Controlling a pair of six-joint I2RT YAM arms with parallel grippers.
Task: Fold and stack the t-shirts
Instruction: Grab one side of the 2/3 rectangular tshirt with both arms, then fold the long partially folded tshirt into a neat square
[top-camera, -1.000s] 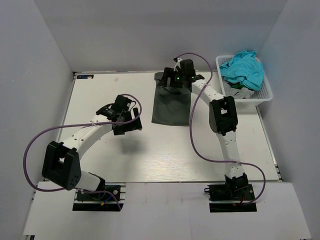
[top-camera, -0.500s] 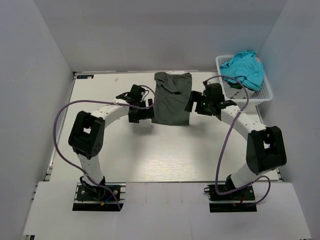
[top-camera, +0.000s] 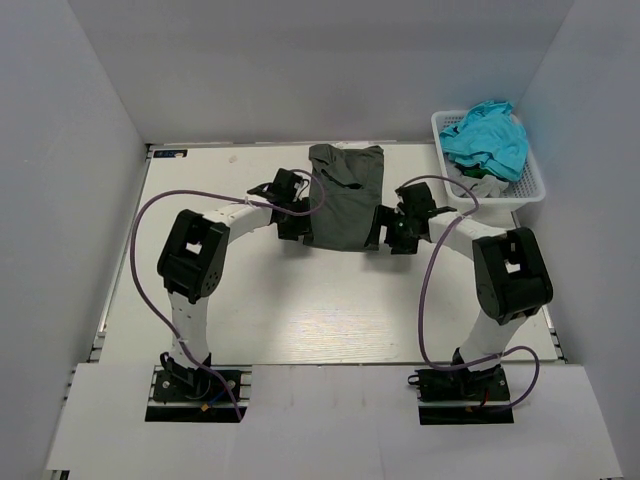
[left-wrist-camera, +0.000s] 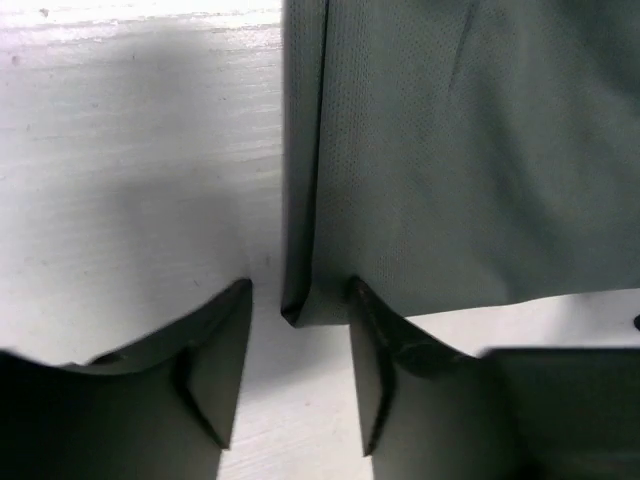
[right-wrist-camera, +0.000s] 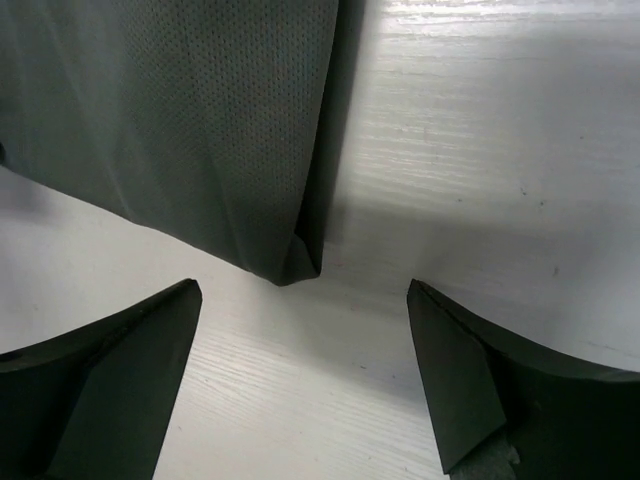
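Toward the far side of the white tabletop (top-camera: 300, 300), the dark charcoal-grey cloth t-shirt (top-camera: 345, 200) lies folded lengthwise, its near corners straddled by the parted, empty left claw (left-wrist-camera: 300, 330) and right claw (right-wrist-camera: 305, 300); likely next: pinch both, fold hem toward collar.

I see a charcoal-grey t-shirt (top-camera: 343, 200), finely dotted in weave, on my white wood-grained table (top-camera: 220, 290); a turquoise t-shirt (top-camera: 487, 135) in a white lattice basket (top-camera: 533, 178); purple cables (top-camera: 137, 255).
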